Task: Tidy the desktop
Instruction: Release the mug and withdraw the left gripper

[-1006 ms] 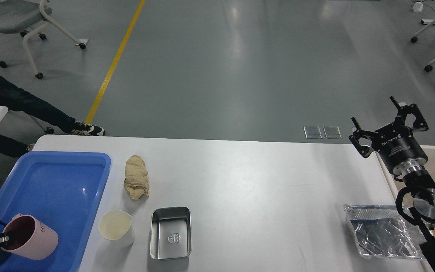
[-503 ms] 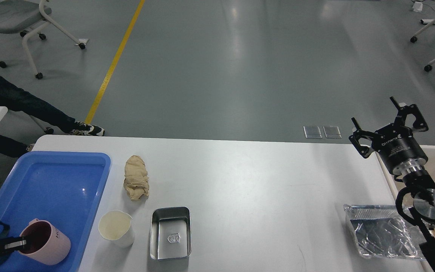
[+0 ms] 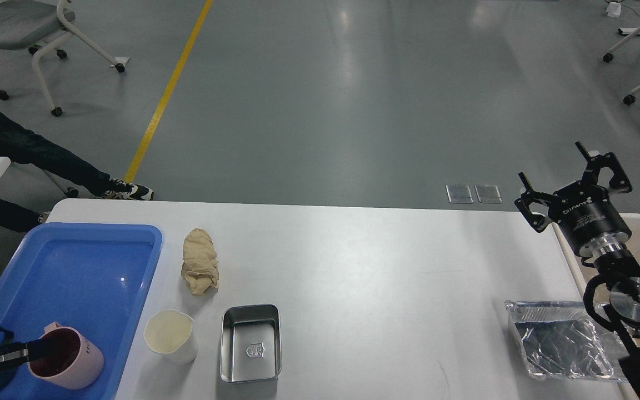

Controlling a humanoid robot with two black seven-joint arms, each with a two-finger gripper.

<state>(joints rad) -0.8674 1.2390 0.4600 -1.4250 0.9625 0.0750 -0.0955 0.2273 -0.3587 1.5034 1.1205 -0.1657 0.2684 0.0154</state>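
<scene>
Lower left: left gripper (image 3: 34, 350) releases the pink mug's (image 3: 70, 364) rim inside the blue tray (image 3: 92, 261). Steel tin (image 3: 251, 343) and foil tray (image 3: 561, 340) sit empty on the desktop (image 3: 381, 266). Right gripper (image 3: 573, 183) spread open.

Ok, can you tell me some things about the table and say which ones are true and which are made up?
1. The pink mug sits in the blue tray. True.
2. The metal tin holds food. False: it is empty.
3. The crumpled brown paper lies on the desktop. True.
4. The right gripper holds the foil bag. False: it is open, above the desktop's far right corner.
5. The white cup is in the tray. False: it stands beside it.
</scene>
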